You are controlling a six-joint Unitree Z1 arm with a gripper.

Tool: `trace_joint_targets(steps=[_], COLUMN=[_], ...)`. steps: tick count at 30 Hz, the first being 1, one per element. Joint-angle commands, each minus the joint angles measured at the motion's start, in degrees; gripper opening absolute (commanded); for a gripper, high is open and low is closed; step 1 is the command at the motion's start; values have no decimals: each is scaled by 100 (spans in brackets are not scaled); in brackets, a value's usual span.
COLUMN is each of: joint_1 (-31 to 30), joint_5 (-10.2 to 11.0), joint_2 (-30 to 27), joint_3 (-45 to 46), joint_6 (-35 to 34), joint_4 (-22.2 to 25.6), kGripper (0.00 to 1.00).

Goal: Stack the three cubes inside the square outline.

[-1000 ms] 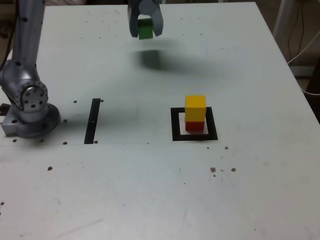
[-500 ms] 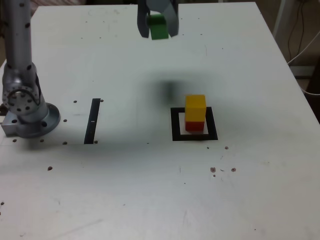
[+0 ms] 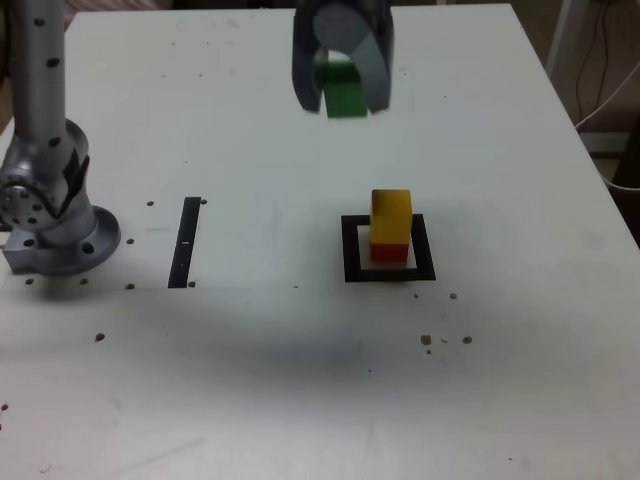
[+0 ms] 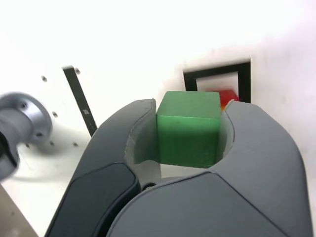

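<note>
Lighting even and bright in the exterior view. Soft shadow on the table [image 3: 300, 350] near the camera. Gripper [image 3: 343, 88] slightly motion-blurred. Wrist view overexposed; far table surface washed white.

A matt grey plastic end effector [image 4: 190, 128], a smooth green cube [image 4: 188, 129] and a brushed metal arm base [image 3: 50, 215] are shown on a matt white, speckled surface [image 3: 300, 380].
</note>
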Motion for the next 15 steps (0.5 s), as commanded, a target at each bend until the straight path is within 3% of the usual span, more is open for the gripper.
trace_joint_targets(steps=[1, 15], joint_1=[-131, -513], joint_5=[-52, -236], joint_2=[148, 328], joint_3=[-48, -139], joint_6=[-112, -393], joint_4=[110, 105], kGripper=[33, 33])
